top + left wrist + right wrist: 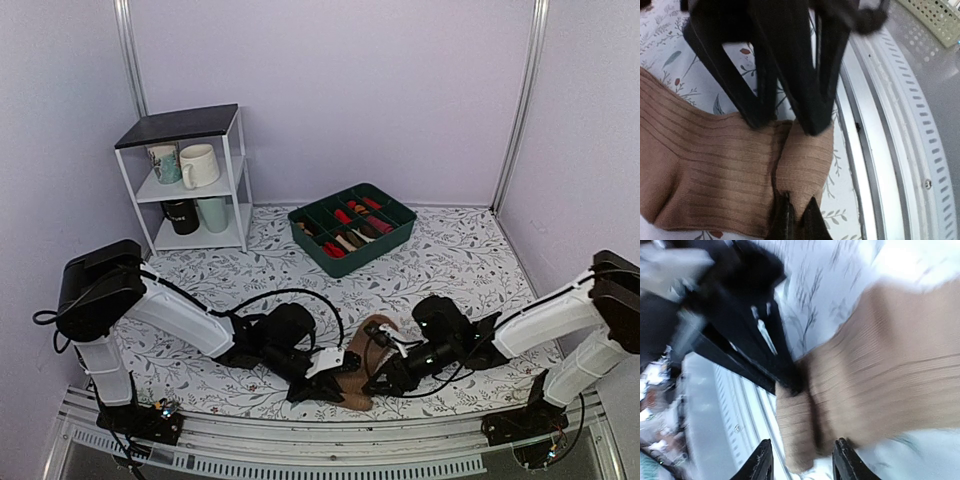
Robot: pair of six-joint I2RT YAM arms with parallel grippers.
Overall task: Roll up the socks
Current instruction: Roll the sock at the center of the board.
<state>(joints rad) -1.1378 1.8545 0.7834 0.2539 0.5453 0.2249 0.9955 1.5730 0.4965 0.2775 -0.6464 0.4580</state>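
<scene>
The tan-brown ribbed socks (356, 378) lie between both arms near the table's front edge, with a darker brown end (380, 325) pointing away. In the left wrist view my left gripper (797, 220) is shut on a folded end of the socks (705, 165). My right gripper (802, 462) is open, its tips straddling the folded edge of the socks (880, 355) without pressing it. From above, the left gripper (325, 385) and right gripper (380, 378) face each other across the socks. The right wrist view is blurred.
A green divided box (400, 222) holding rolled red, cream and dark socks sits at mid back. A white shelf (240, 165) with mugs stands at back left. A metal rail (300, 440) runs along the near edge, close to the socks.
</scene>
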